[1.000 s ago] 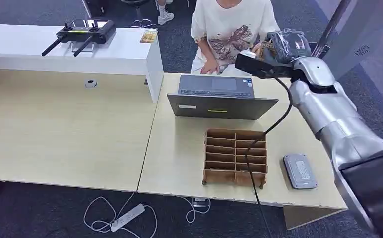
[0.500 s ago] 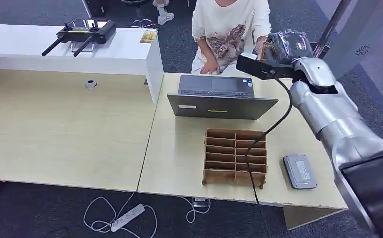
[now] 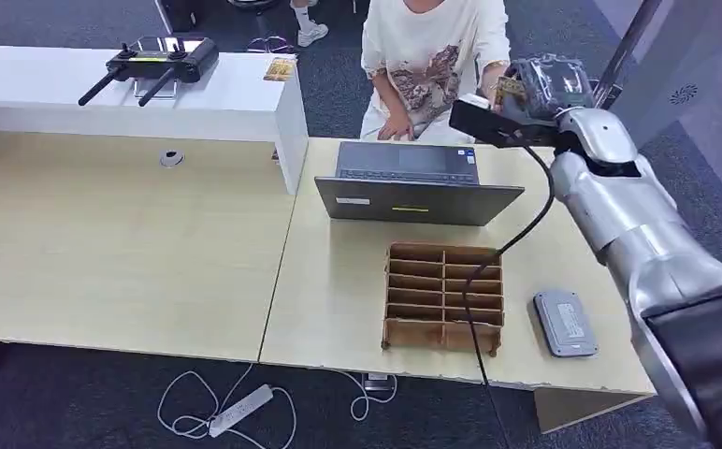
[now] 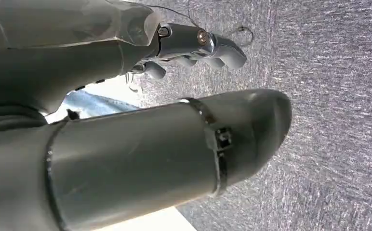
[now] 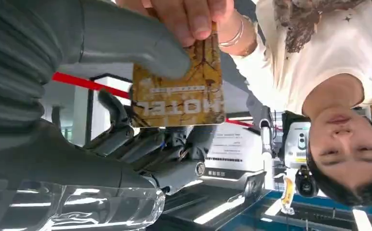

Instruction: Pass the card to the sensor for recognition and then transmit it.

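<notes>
My right hand (image 3: 544,84) is raised at the far right of the desk, beyond the laptop, and holds a gold-brown card (image 3: 509,89). In the right wrist view the card (image 5: 179,96) reads "HOTEL"; my thumb (image 5: 140,48) presses on its face with my dark fingers (image 5: 150,149) behind it. A person's hand (image 5: 184,12) grips the card's other edge. The grey card sensor (image 3: 565,323) lies flat near the desk's front right corner, far below the card. My left hand (image 4: 198,43) hangs over grey carpet, fingers loosely apart and holding nothing.
A seated person in a pale shirt (image 3: 432,56) faces me behind an open laptop (image 3: 413,182). A cardboard compartment box (image 3: 443,295) stands left of the sensor, a black cable (image 3: 516,234) draped across it. A white counter (image 3: 105,94) carries a black controller (image 3: 151,61).
My right hand has stayed about where it was, with the card at the person's hand. Everything on the desk stays where it was.
</notes>
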Robot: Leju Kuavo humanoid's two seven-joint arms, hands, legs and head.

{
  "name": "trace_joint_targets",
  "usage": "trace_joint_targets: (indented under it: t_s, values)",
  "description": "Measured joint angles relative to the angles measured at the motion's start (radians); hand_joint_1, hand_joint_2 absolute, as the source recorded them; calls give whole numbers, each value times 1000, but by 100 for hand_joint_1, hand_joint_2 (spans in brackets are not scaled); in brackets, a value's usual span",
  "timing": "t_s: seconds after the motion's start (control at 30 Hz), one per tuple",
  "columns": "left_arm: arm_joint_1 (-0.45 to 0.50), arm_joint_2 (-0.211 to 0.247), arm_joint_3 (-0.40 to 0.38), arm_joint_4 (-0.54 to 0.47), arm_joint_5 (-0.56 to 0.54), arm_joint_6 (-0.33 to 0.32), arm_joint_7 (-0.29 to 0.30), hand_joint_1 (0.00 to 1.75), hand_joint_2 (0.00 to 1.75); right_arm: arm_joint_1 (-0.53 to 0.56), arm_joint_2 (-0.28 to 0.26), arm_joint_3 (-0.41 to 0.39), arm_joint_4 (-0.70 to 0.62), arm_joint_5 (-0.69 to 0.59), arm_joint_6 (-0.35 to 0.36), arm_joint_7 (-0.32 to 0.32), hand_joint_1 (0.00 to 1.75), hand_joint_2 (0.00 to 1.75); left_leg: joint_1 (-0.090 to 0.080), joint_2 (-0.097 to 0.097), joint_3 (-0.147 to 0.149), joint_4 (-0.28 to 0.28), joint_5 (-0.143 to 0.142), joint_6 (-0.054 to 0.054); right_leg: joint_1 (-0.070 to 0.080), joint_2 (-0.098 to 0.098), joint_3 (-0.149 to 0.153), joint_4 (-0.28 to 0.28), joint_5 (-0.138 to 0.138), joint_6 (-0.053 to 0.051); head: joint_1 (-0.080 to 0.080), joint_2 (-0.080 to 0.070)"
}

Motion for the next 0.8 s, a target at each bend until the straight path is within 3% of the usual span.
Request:
trace_joint_targets:
  t_s: [0.23,0.37,0.47,0.63,0.8]
  values:
    - [-1,1,-11,0,-5,-5,0,0,0,0,0,-42,0,-14,-5,-31,0,175,0,0,0,0,0,0,0,0,0,0,0,0,0,0]
    - [-1,1,-11,0,-5,-6,0,0,0,7,6,-91,-4,-72,-57,-71,0,175,0,0,0,0,0,0,0,0,0,0,0,0,0,0]
    - [-1,1,-11,0,-5,-6,0,0,0,22,10,-139,-15,-135,-121,-126,0,175,0,0,0,0,0,0,0,0,0,0,0,0,0,0]
    - [-1,1,-10,0,-5,-6,2,0,0,75,14,-263,-72,-311,-209,-283,0,175,0,0,0,0,0,0,0,0,0,0,0,0,0,0]
    - [2,1,-8,0,-1,-5,9,0,0,194,19,-404,-226,-570,-145,-387,0,175,0,0,0,0,0,0,0,0,0,0,0,0,0,0]
